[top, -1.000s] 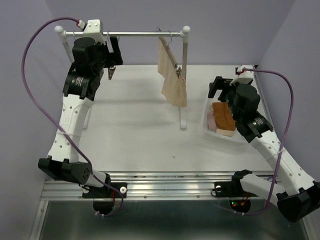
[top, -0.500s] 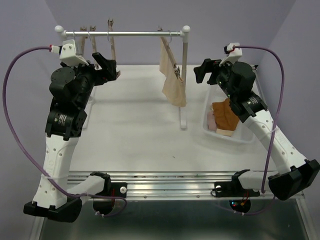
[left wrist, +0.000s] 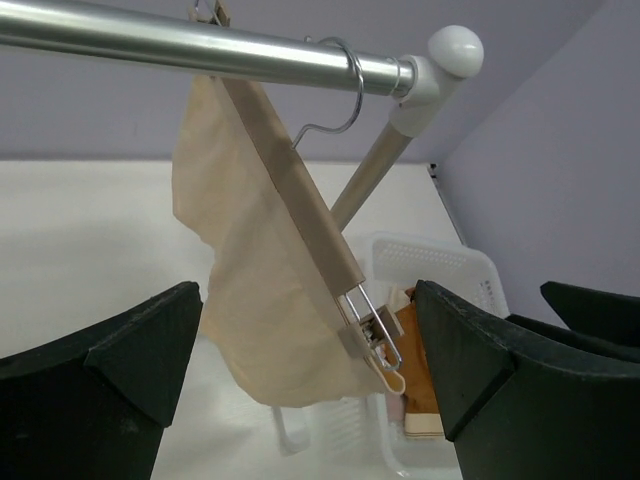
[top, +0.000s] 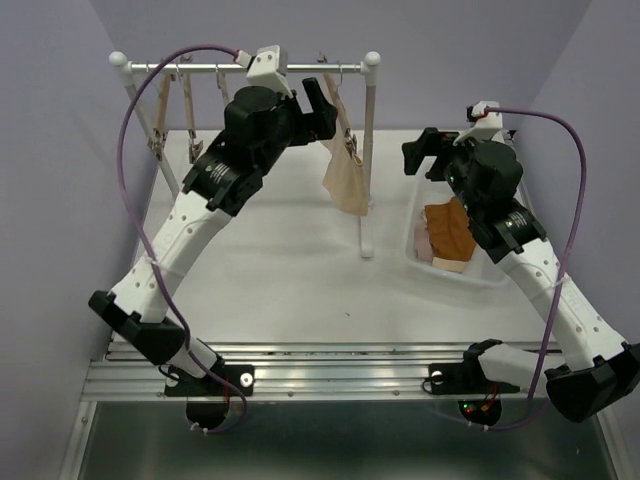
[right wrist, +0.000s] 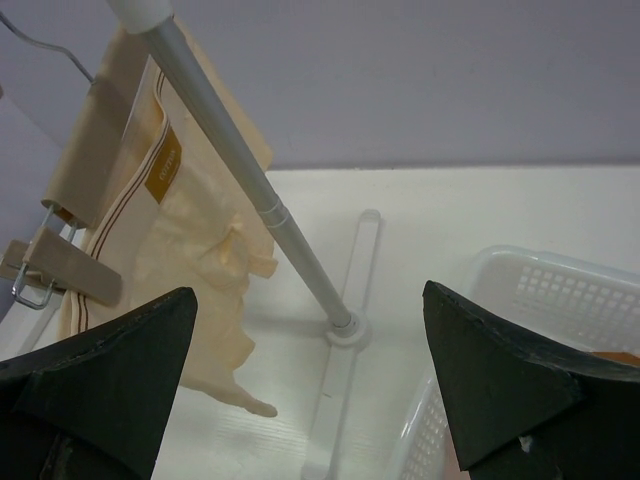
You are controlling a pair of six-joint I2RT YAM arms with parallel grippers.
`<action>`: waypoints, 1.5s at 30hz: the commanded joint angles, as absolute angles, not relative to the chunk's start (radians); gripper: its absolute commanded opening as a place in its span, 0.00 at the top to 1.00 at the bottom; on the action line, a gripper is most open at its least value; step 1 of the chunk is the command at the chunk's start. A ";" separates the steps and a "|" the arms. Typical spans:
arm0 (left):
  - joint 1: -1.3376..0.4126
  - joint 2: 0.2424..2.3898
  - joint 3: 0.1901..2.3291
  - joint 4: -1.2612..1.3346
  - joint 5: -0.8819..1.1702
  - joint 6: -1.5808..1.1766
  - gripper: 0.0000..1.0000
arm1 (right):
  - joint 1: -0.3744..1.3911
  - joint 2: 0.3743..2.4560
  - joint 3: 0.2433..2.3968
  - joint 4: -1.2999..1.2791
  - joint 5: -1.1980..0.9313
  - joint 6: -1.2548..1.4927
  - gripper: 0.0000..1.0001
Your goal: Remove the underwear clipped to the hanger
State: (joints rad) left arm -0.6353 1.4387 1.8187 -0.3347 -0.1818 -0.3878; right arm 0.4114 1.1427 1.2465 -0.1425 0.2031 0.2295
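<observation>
We see a glossy silver metal rail (left wrist: 120, 38), a matt tan wooden hanger bar (left wrist: 295, 190) and soft beige cloth briefs (left wrist: 265, 300). The white latticed basket (left wrist: 440, 262) looks like plastic.

We found no text that we could read. A small brown label (right wrist: 165, 166) sat on the beige underwear (right wrist: 205, 250), at about ten o'clock in the right wrist view, but its pale lettering was too small to make out. In the top view, the printed round stickers (top: 210, 172) on the arms' dark joints, at about eleven and three o'clock, were equally illegible.
</observation>
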 commanded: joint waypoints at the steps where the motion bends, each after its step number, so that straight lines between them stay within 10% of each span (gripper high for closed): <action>1: -0.676 1.573 2.021 -0.394 -0.294 -0.400 0.01 | 0.408 1.106 1.236 -0.132 0.259 0.230 0.00; 14: -0.707 1.911 2.373 -0.546 -0.466 -0.374 0.02 | 0.408 1.072 1.207 -0.147 0.314 0.218 0.00; 29: -0.677 2.005 2.419 -0.540 -0.408 -0.295 0.28 | 0.408 1.058 1.195 -0.158 0.340 0.210 0.00; 42: -0.667 1.939 2.367 -0.510 -0.477 -0.272 1.00 | 0.408 1.046 1.175 -0.146 0.350 0.207 0.00; 45: -0.669 1.901 2.322 -0.476 -0.495 -0.236 1.00 | 0.408 1.039 1.163 -0.126 0.336 0.206 0.00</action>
